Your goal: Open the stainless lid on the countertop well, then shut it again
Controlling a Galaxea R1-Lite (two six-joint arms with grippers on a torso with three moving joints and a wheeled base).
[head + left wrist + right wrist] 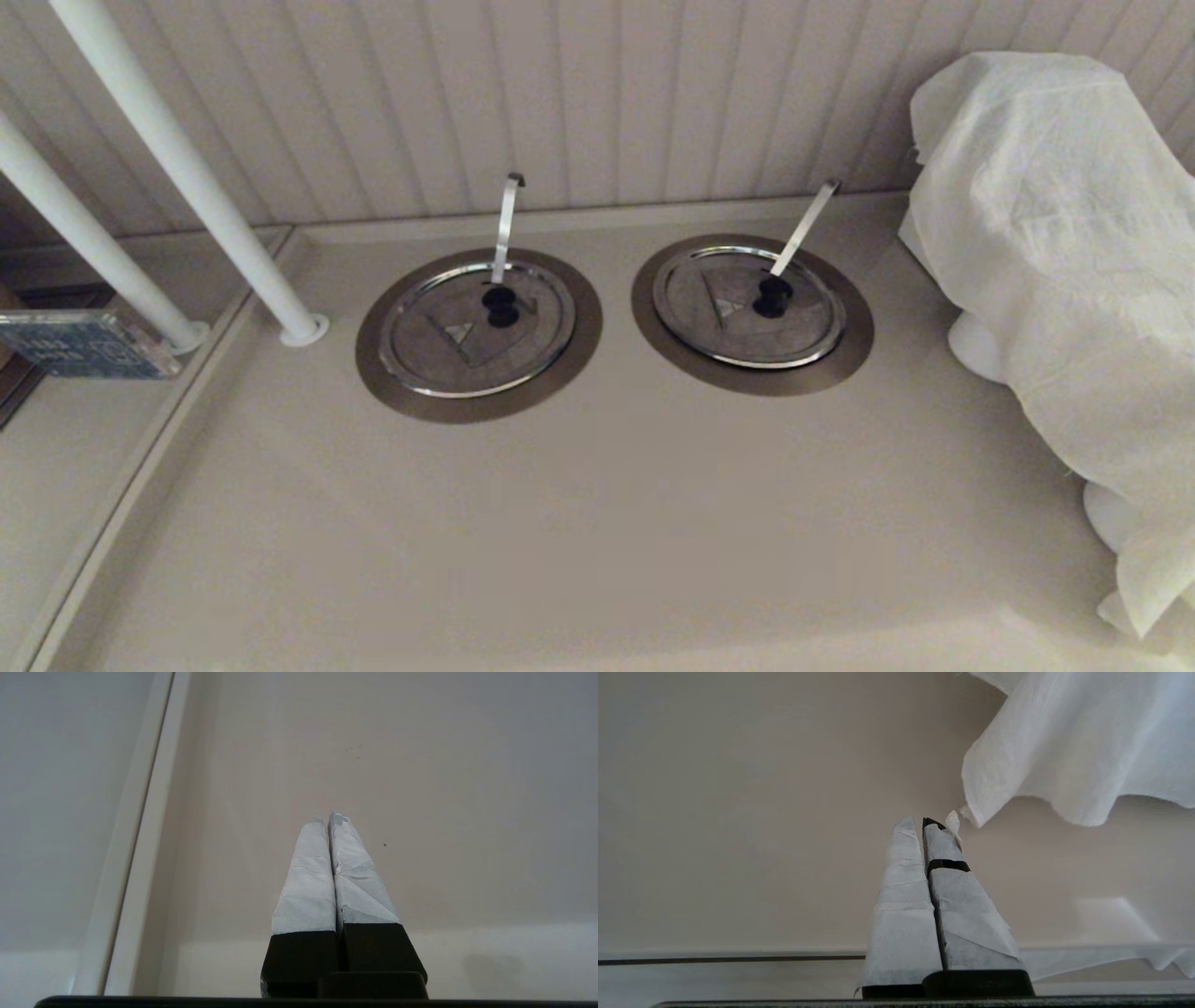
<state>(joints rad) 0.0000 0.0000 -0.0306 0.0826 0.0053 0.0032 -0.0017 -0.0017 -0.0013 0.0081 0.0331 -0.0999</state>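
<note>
The stainless lid [750, 306] flat on the countertop well [752, 315]; left gripper [326, 817], right gripper [924, 822] closed, empty.

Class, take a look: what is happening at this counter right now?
Nothing is being handled yet. The stainless lid sits closed on the countertop well, with a twin lid closed beside it on the left. Neither arm shows in the head view. The left tool and the right tool are both shut and empty, over bare counter; the right one is near a white cloth.
</note>
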